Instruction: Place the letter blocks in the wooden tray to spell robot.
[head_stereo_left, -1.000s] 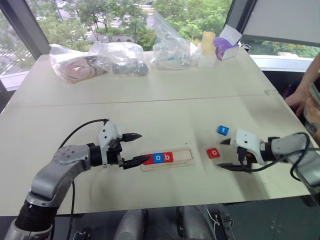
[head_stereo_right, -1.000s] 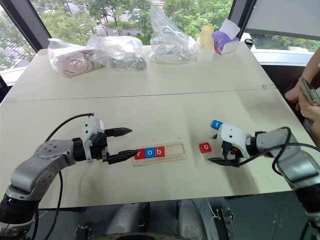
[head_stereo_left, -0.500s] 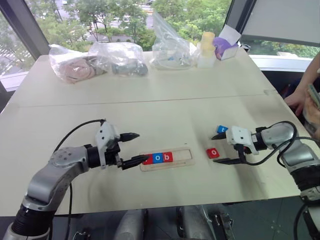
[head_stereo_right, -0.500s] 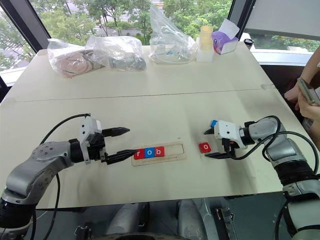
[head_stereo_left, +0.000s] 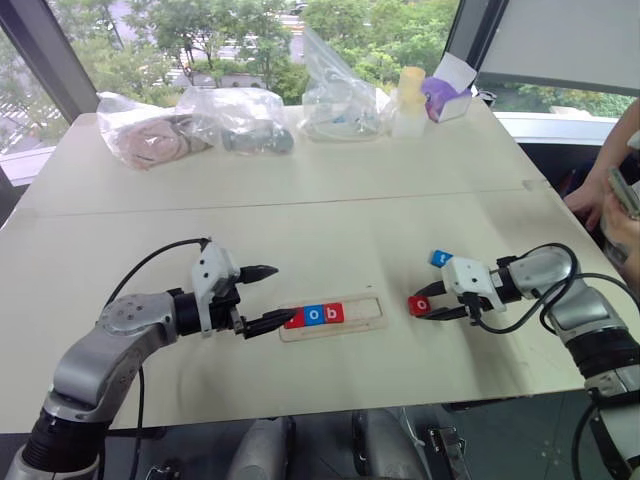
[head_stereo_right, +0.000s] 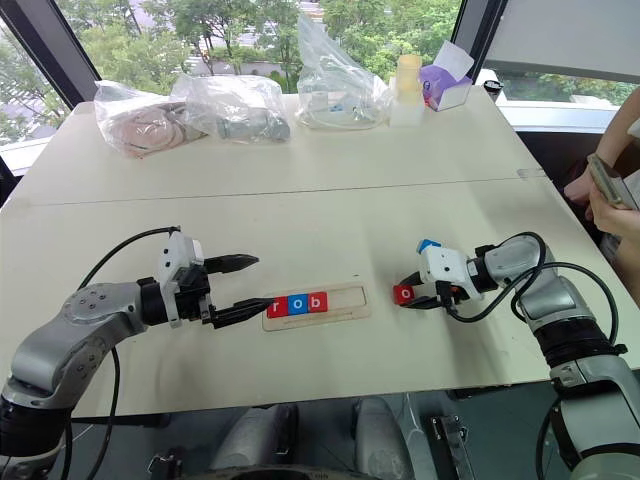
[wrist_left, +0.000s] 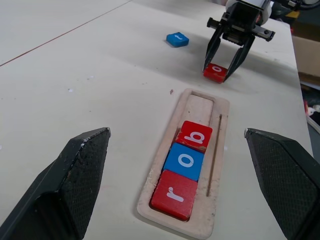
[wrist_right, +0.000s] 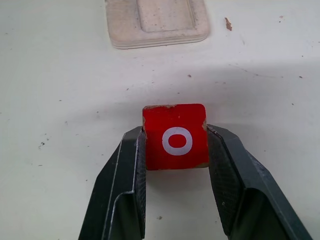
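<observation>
The right tool has its two black fingers clamped on the sides of a small red square block with a white "o", which sits on the pale bench toward its right edge. A blue block lies just behind it. The left tool stands wide apart at the left end of the long pale-wood tray, near the front edge, holding red "r", blue "o" and red "b".

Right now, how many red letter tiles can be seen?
3: the red r tile and red b tile in the pale wooden tray; the red o tile between the right gripper's fingers.
</observation>
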